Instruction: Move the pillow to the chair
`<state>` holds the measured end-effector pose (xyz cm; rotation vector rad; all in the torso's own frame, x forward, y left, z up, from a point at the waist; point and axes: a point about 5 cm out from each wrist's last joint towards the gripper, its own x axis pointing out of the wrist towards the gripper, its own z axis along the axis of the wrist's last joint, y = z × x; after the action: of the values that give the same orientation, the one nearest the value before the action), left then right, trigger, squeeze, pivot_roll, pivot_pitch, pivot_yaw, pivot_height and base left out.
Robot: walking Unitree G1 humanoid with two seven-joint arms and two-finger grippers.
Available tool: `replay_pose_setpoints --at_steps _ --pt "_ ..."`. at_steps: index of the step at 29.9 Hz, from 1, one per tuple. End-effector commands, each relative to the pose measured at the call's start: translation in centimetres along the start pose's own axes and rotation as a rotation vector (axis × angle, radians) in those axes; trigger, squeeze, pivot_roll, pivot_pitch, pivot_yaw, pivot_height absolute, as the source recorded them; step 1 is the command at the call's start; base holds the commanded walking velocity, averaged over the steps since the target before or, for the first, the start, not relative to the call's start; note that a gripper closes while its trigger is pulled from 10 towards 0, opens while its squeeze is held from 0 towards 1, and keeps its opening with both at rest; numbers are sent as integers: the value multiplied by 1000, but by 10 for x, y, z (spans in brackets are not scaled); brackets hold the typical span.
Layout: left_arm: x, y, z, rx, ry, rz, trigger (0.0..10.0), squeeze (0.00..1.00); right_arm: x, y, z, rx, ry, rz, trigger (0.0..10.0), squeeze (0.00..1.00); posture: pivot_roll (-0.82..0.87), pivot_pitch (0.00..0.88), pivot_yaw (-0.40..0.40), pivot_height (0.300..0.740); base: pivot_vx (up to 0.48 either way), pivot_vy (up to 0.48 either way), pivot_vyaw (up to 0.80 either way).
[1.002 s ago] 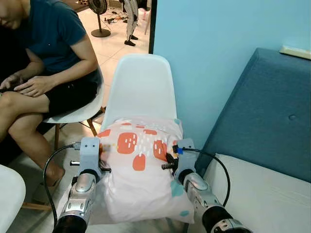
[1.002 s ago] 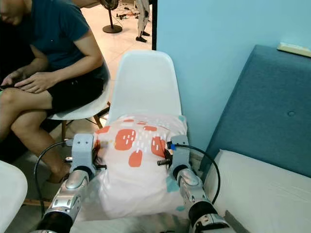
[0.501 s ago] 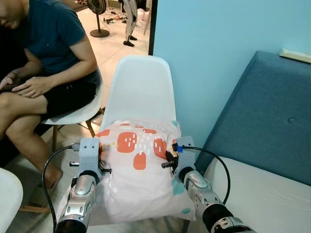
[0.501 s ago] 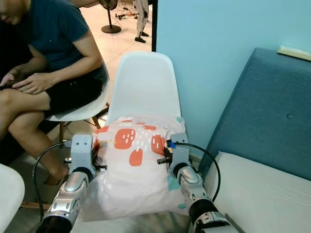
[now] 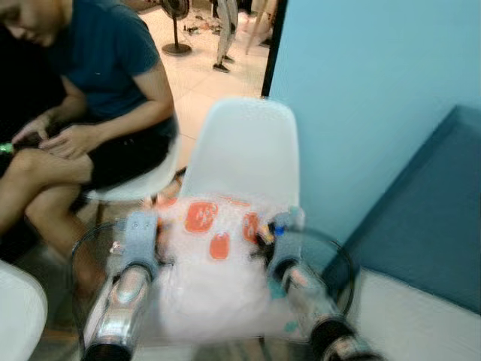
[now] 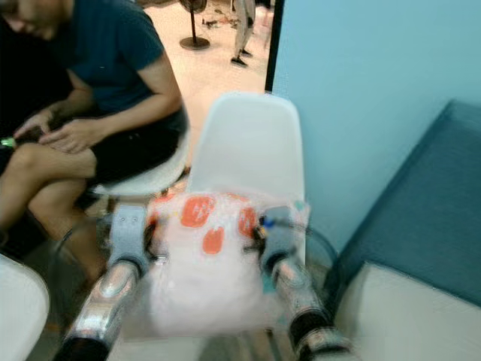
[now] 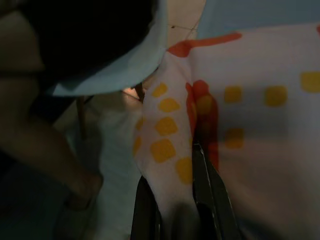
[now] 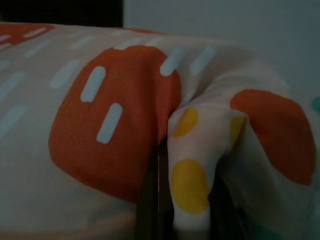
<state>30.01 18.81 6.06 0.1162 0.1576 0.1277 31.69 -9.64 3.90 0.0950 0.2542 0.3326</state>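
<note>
A person (image 5: pixel 83 98) in a dark blue shirt and black shorts sits on a white seat (image 5: pixel 128 186) at the far left. A blue sofa (image 5: pixel 421 226) stands on the right against a light blue wall (image 5: pixel 361 83). A fan (image 5: pixel 176 22) stands far back on the tiled floor (image 5: pixel 203 83).

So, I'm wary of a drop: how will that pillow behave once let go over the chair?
Probably soft and floppy: the pillow bunches where the left gripper and right gripper pinch its fabric. It looks light, sagging little between them, and should settle on the white chair, not roll.
</note>
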Motion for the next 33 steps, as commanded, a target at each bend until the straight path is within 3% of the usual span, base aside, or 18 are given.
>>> replay_pose_setpoints --at_steps 1,15,21,33 --pt "1 -11 10 7 -48 -42 10000 0 -3 -5 -3 6 0 -14 10000 0 -1 110 -45 740 0 0 0" --pt "1 -20 13 47 -74 -108 10000 0 -5 -6 -5 3 3 -27 10000 0 -3 105 -38 740 0 0 0" --pt "1 -19 7 5 -25 -77 10000 0 -4 -4 -3 -4 -2 -14 10000 0 -2 103 -45 740 0 0 0" --pt "1 -13 6 -23 -21 -34 10000 0 0 0 1 -28 2 14 10000 0 2 104 -65 740 0 0 0"
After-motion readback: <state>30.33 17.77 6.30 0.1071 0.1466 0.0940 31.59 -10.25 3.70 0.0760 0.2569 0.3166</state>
